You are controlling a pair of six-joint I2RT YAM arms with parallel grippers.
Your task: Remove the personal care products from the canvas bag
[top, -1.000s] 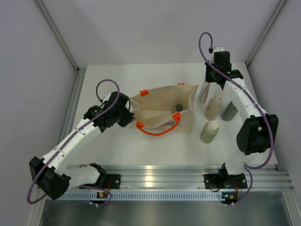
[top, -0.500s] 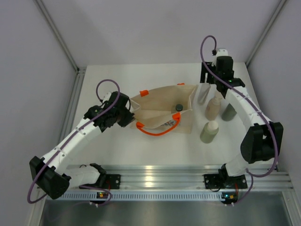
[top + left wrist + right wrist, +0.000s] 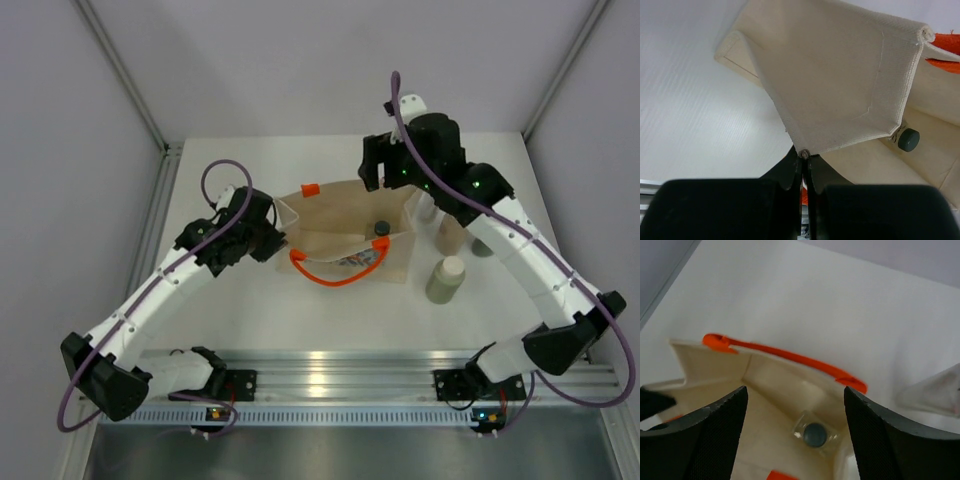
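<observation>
We found the left end effector point(image 3: 804, 159) clamped on a rim corner of the beige canvas bag point(image 3: 340, 232), which lay on the white table point(image 3: 250, 320). The right end effector point(image 3: 795, 390) hung wide open above the bag's mouth, holding nothing. A dark-lidded clear square jar point(image 3: 814, 434) lay inside. A sage bottle point(image 3: 446, 279) stood near the bag.

The left arm point(image 3: 160, 290) starts at 7 o'clock in the top view and stretches up toward 1 o'clock. The left gripper point(image 3: 804, 156) is closed tight, its two fingers pressed together on a corner of the bag point(image 3: 840, 75). The right arm point(image 3: 520, 245) starts at 5 o'clock. It bends its elbow point(image 3: 575, 335) far out at 4 o'clock, then reaches back toward 11 o'clock. The right gripper point(image 3: 795, 395) sits near 12 o'clock and points more sideways than down. Its two black fingers point(image 3: 715, 430) are spread far apart.
</observation>
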